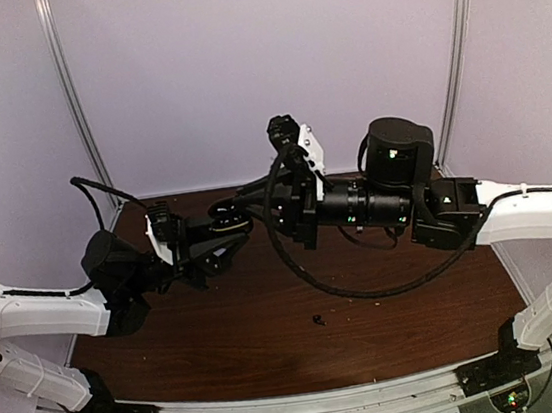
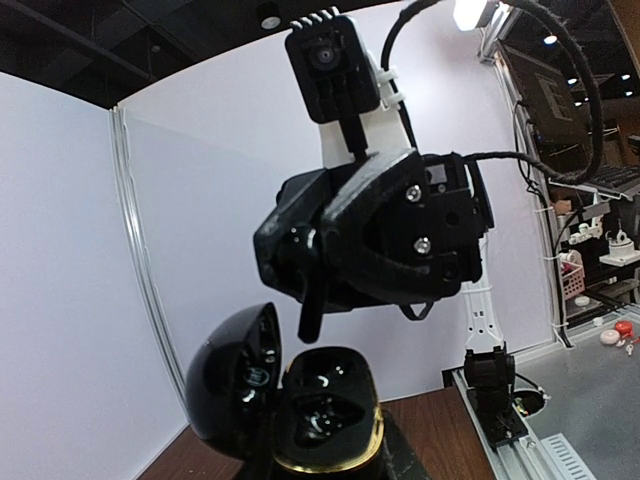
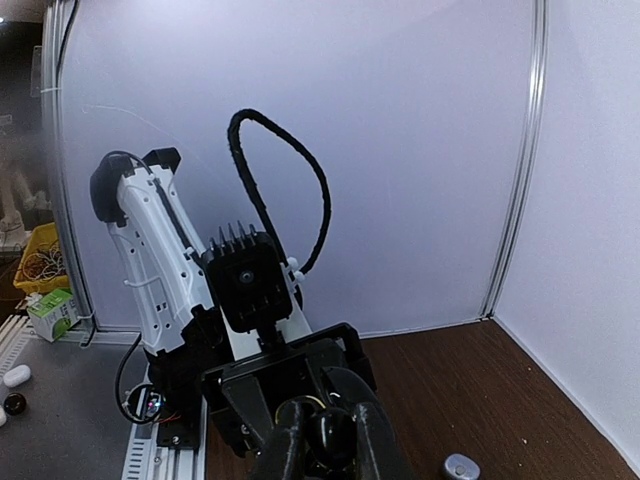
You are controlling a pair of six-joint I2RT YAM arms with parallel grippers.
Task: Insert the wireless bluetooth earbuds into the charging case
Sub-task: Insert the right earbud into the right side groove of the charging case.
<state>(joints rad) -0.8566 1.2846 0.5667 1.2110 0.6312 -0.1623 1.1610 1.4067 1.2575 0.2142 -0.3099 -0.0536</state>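
Observation:
My left gripper (image 1: 221,235) is shut on the black charging case (image 2: 325,425), which has a gold rim. It holds the case above the table with the lid (image 2: 232,380) open to the left. The wells are dark and shiny, and I cannot tell what is in them. My right gripper (image 3: 328,445) is shut on a black earbud (image 3: 331,432) just above the case. It also shows in the top view (image 1: 254,205), and one of its fingers (image 2: 312,305) points down at the case. A lavender-silver earbud (image 3: 460,466) lies on the table. A small black bud-like thing (image 1: 318,319) lies at the near middle.
The two wrists meet over the back left of the brown table (image 1: 423,335), and the right arm's cable loop (image 1: 367,291) hangs low over it. White walls close the back and sides. A metal rail (image 1: 311,409) runs along the near edge.

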